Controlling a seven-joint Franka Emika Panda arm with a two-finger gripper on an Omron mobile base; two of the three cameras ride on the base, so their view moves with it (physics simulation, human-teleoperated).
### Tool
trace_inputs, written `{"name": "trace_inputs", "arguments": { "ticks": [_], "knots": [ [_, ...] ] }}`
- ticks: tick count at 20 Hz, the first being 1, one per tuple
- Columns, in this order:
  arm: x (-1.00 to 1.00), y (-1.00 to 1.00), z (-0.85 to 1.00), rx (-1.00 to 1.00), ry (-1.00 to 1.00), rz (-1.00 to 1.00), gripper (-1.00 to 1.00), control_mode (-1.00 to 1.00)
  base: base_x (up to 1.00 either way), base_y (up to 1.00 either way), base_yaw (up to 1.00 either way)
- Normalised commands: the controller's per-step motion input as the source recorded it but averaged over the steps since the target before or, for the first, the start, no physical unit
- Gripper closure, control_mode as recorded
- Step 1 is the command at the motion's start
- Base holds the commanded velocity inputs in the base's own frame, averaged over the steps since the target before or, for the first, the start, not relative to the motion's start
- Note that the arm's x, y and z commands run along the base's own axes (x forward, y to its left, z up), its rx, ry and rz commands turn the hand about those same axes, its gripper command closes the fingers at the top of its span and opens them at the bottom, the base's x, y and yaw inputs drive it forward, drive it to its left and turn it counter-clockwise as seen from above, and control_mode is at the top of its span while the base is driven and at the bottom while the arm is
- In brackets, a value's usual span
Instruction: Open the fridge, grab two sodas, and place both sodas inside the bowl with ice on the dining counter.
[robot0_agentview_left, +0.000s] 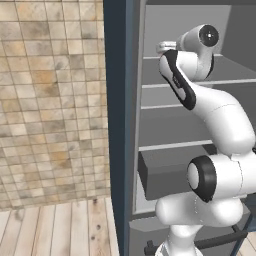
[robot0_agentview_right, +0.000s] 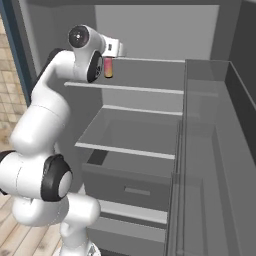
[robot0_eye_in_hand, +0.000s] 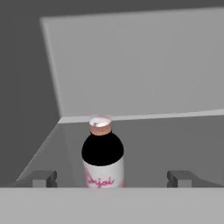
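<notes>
Soda bottle (robot0_eye_in_hand: 103, 158) upright on fridge shelf (robot0_eye_in_hand: 175, 135), white label with pink script, claw (robot0_eye_in_hand: 111, 178) wide, empty.

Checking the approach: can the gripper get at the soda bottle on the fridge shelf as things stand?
Probably yes. The bottle stands upright between the open fingers, fridge door open, nothing in between.
</notes>
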Motion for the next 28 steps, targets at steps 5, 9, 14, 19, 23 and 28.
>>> {"name": "trace_inputs", "arguments": {
  "ticks": [5,9,14,19,23,28],
  "knots": [
    [0.12,0.00,0.00,0.00,0.00,0.00,-1.00,-1.00,0.00,0.00,0.00],
    [0.10,0.01,0.00,0.00,0.01,0.00,-1.00,-1.00,0.00,0.00,0.00],
    [0.17,0.07,-0.01,0.00,0.02,0.00,-1.00,-1.00,0.00,0.00,0.00],
    [0.18,0.02,-0.03,0.00,0.03,0.00,-1.00,-1.00,0.00,0.00,0.00],
    [0.10,0.00,-0.03,0.00,0.00,0.00,-1.00,-1.00,0.00,0.00,0.00],
    [0.05,0.00,-0.14,0.00,0.03,0.00,1.00,-1.00,0.00,0.00,0.00]
  ]
}}
